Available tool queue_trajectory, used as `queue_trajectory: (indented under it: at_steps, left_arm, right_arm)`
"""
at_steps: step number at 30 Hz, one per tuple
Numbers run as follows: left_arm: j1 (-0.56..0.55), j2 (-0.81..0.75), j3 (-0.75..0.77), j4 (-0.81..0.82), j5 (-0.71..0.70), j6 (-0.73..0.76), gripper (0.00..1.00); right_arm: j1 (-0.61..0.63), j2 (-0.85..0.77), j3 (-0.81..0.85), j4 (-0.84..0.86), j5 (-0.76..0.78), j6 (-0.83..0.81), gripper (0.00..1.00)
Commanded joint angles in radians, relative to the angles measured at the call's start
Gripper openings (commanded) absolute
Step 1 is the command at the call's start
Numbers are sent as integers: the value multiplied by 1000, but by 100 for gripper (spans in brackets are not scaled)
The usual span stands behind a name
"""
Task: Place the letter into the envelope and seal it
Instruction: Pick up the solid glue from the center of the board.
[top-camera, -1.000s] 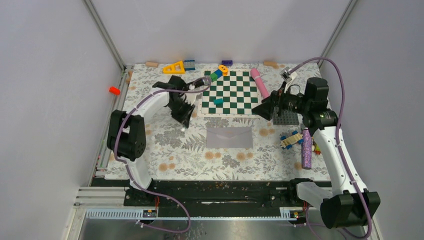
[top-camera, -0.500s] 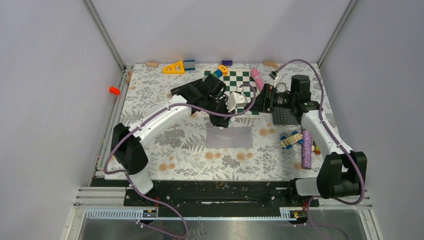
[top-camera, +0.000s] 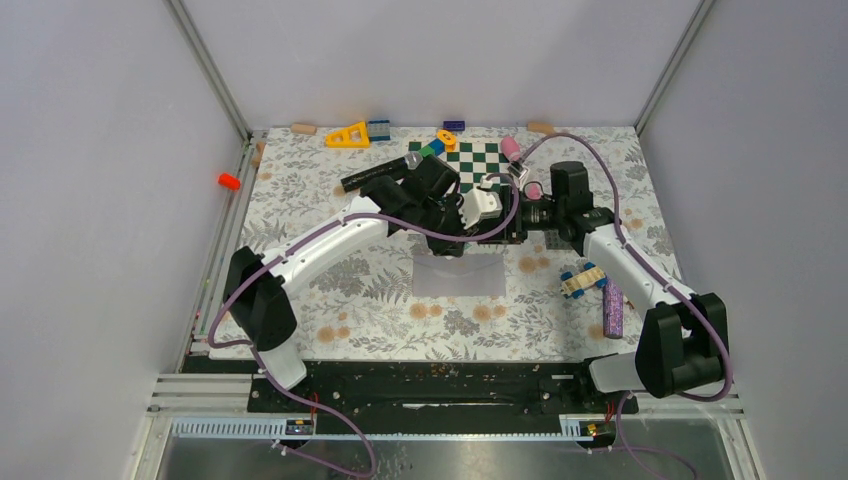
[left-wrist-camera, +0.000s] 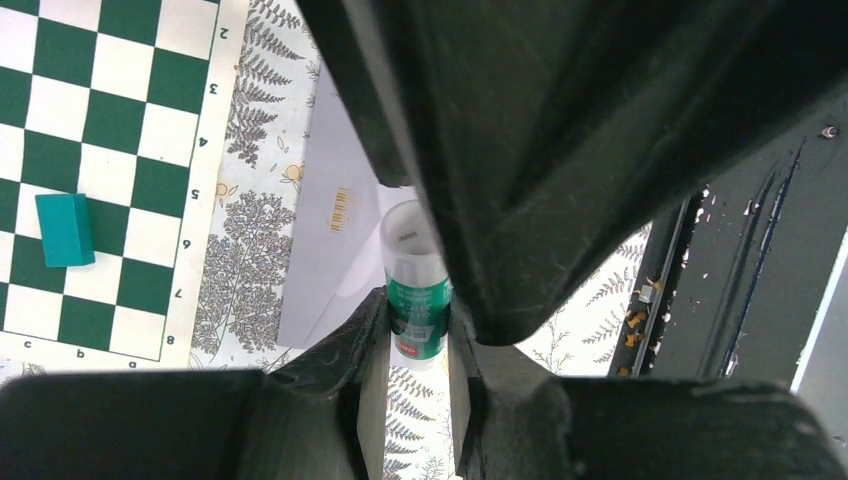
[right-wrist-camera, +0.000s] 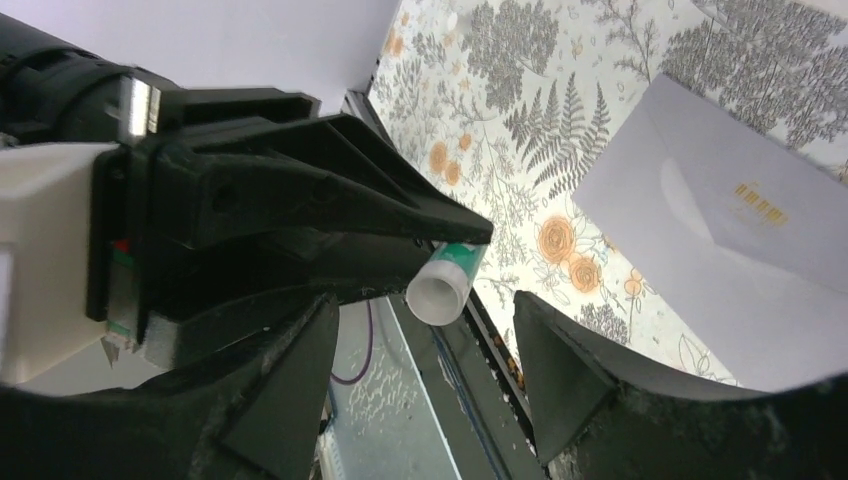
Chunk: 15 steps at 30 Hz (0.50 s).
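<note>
Top view, envelope: plain light grey flat paper envelope (top-camera: 458, 277) lies on the floral-print table cloth (top-camera: 330, 290), at 6 o'clock of the green-and-white chessboard (top-camera: 485, 160).
Left wrist, left gripper: left gripper (left-wrist-camera: 418, 345) clamped narrowly on a white-capped, green-labelled glue stick (left-wrist-camera: 415, 275), cap towards 12 o'clock, above the envelope.
Right wrist, right gripper: right gripper (right-wrist-camera: 425, 365) jaws wide apart, the stick's cap between them, untouched; envelope at 3 o'clock.

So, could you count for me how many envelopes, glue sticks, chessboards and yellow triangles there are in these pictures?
envelope: 1
glue stick: 1
chessboard: 1
yellow triangle: 1
Total: 4
</note>
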Motion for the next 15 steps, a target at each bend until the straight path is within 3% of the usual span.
queue_trajectory:
  at_steps: [1, 10, 15]
  left_arm:
    - [-6, -44, -1, 52, -24, -15, 2]
    - [-22, -47, -12, 52, -19, -10, 2]
    - [-36, -44, -19, 50, -35, 0, 2]
  right_arm:
    - [38, 15, 28, -86, 48, -69, 71]
    - [46, 45, 55, -113, 90, -95, 61]
    - [48, 48, 57, -112, 98, -98, 61]
